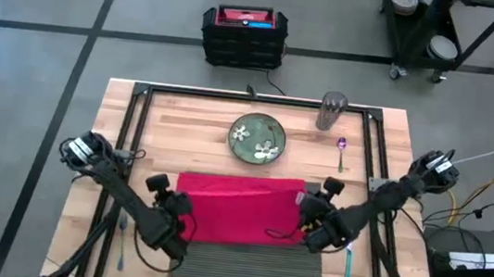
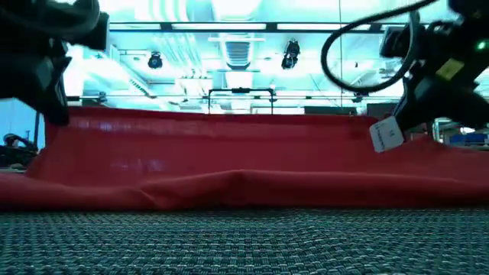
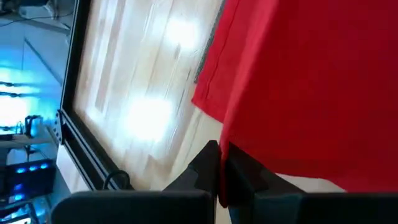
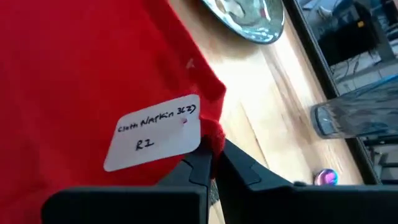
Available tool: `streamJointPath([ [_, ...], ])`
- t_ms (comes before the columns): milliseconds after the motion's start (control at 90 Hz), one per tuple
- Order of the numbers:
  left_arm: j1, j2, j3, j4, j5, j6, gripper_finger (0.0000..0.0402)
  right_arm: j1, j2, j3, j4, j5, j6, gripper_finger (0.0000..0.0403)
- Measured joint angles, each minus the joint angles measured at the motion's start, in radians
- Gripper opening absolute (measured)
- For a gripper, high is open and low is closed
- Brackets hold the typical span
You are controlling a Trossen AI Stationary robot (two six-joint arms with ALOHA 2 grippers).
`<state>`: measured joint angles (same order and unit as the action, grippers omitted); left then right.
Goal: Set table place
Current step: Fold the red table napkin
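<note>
One red cloth napkin (image 1: pixel 239 208) with a white tag (image 4: pixel 158 132) overlaps the far part of one dark grey ribbed placemat (image 1: pixel 247 262) on the light-wood table (image 1: pixel 182 131). Left gripper (image 3: pixel 219 165) and right gripper (image 4: pixel 213 163), arms angled inward, each pinch a napkin corner.

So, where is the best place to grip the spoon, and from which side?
Grip the spoon at the middle of its thin handle, from straight above. It lies flat on the table, handle toward the near edge, and the glass stands apart, so probably nothing blocks the right gripper.
</note>
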<state>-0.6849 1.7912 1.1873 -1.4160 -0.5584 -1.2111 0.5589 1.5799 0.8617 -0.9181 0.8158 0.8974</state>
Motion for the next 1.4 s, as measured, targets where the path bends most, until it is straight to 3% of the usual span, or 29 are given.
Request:
streamJointPath([
  [278,0.001,0.0,-0.076,0.122,-0.053,-0.006,0.0,-0.023,0.0,-0.08,0.11,-0.012,-0.019,0.0],
  [667,-0.001,-0.004,-0.1,0.048,-0.011,-0.055,0.0,-0.032,0.0,-0.099,0.166,0.003,-0.079,0.0],
  [989,0.024,-0.005,-0.132,0.059,-0.087,-0.067,0.0,-0.115,0.007,-0.119,0.202,-0.004,-0.162,0.0],
  [1233,0.028,-0.005,-0.141,0.072,-0.083,-0.061,0.0,-0.139,0.007,-0.119,0.232,-0.004,-0.203,0.0],
  [1400,0.03,-0.005,-0.142,0.069,-0.07,-0.058,0.0028,-0.156,0.007,-0.121,0.229,-0.005,-0.203,0.0006],
])
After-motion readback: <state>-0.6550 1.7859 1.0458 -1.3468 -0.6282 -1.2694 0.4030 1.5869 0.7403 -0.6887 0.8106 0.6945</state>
